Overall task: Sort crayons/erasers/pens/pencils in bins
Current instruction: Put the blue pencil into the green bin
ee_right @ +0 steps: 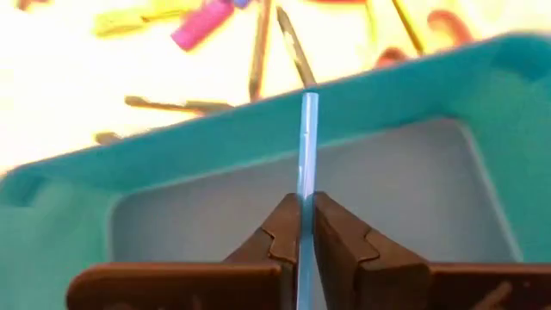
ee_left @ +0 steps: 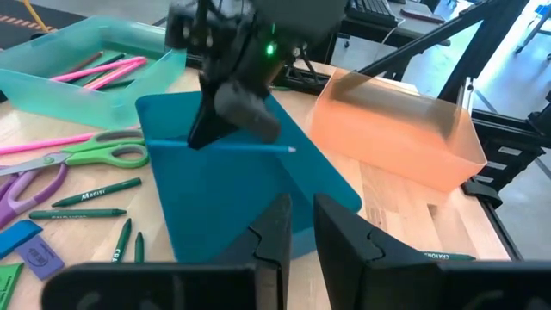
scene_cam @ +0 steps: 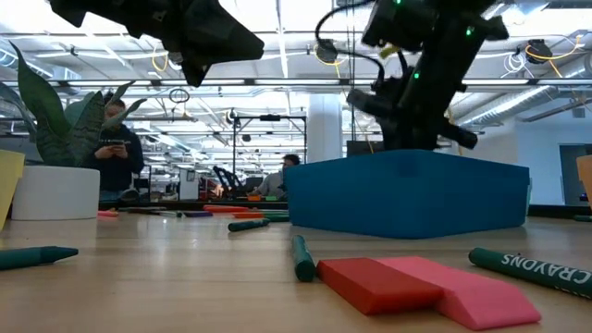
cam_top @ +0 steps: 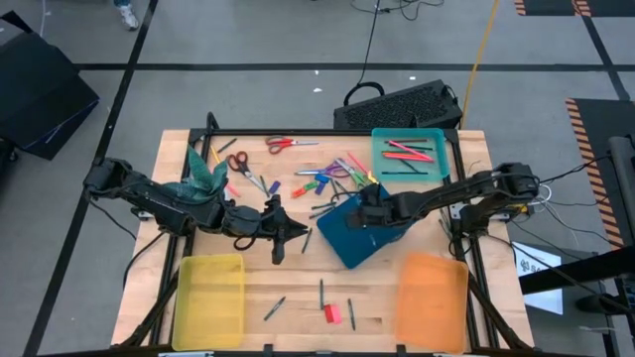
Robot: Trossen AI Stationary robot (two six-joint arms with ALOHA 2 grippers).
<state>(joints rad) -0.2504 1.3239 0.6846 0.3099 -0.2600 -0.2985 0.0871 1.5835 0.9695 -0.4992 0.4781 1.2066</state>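
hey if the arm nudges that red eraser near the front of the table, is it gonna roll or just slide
It will probably slide, not roll: the red eraser is a flat-sided block lying on its broad face. It likely won't tip either, being low and wide. It rests against the pink eraser, so a push from the side would likely shove both together.

A potted plant (cam_top: 203, 171) stands at the far left of the wooden worktop (cam_top: 298, 293) — red-handled scissors (cam_top: 281, 144) lie at its far edge. Beyond, a dark keyboard-like case (cam_top: 402, 104) sits on the floor; in the low view a person (scene_cam: 118, 148) stands behind.
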